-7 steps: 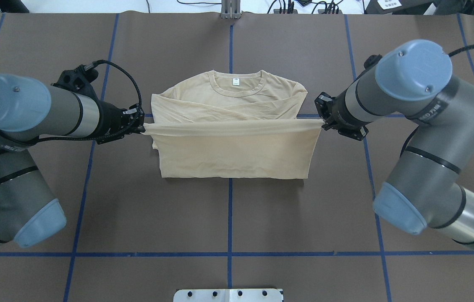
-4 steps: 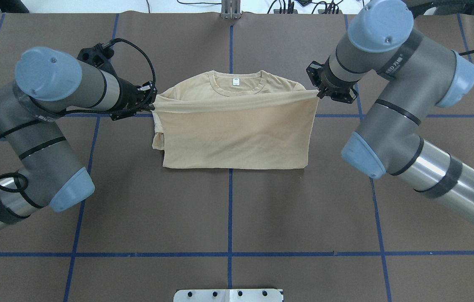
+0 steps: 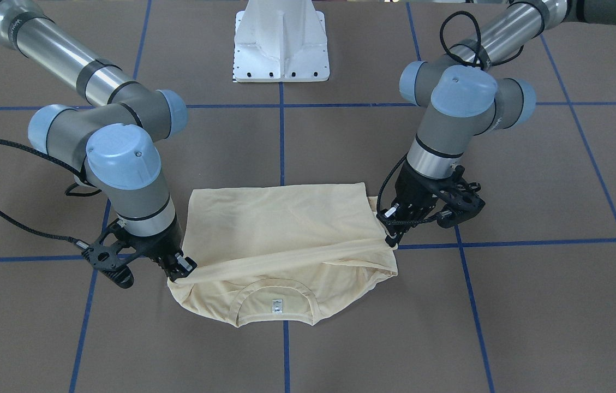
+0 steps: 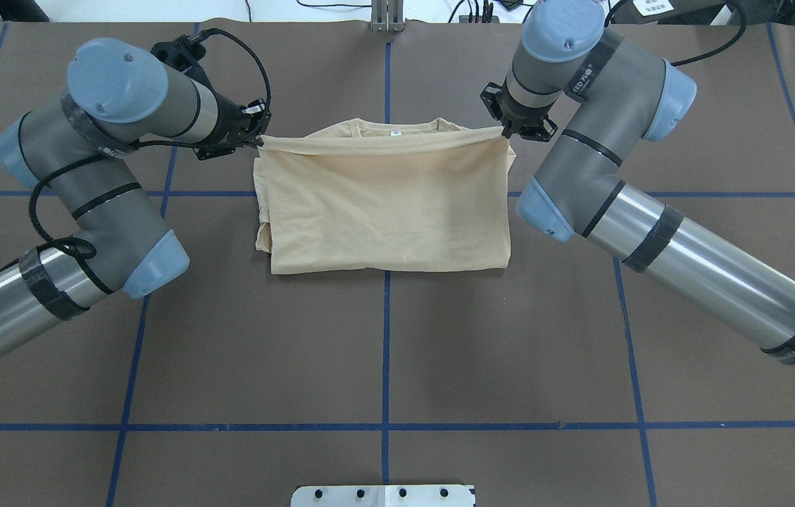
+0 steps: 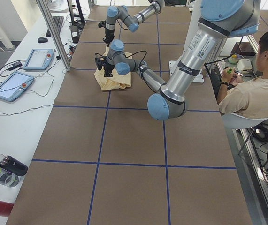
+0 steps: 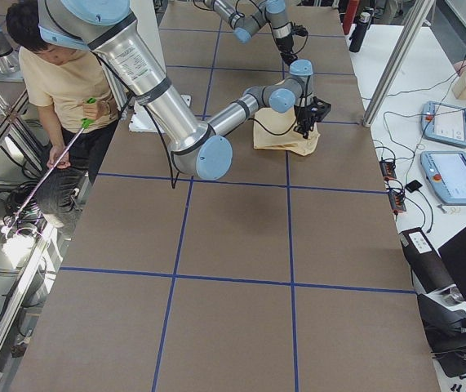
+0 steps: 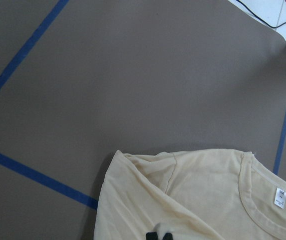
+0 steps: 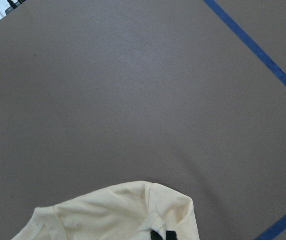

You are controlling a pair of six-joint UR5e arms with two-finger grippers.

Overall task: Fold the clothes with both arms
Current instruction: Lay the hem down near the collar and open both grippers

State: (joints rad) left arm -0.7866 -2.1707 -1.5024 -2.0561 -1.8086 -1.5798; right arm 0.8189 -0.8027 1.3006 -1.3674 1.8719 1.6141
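Observation:
The pale cream-yellow shirt (image 4: 383,204) lies on the brown table, its lower half doubled over towards the collar. My left gripper (image 4: 256,141) is shut on the hem's left corner. My right gripper (image 4: 508,132) is shut on the hem's right corner. The hem is stretched taut between them, just above the neckline. The white neck label (image 4: 394,132) still shows. In the front-facing view the shirt (image 3: 280,224) has the left gripper (image 3: 392,240) on the view's right and the right gripper (image 3: 179,273) on the view's left. Collar and label (image 7: 280,196) show in the left wrist view. The navy print is hidden.
The white pedestal base (image 3: 281,43) stands behind the shirt. Blue tape lines (image 4: 385,352) cross the brown table mat. A seated operator (image 5: 251,93) is at the robot's side of the table. Tablets (image 5: 11,84) and bottles (image 5: 2,168) lie on a side bench.
Both grippers have carried the hem away from the robot, from over the shirt's middle to the collar. The doubled layer now covers the chest.

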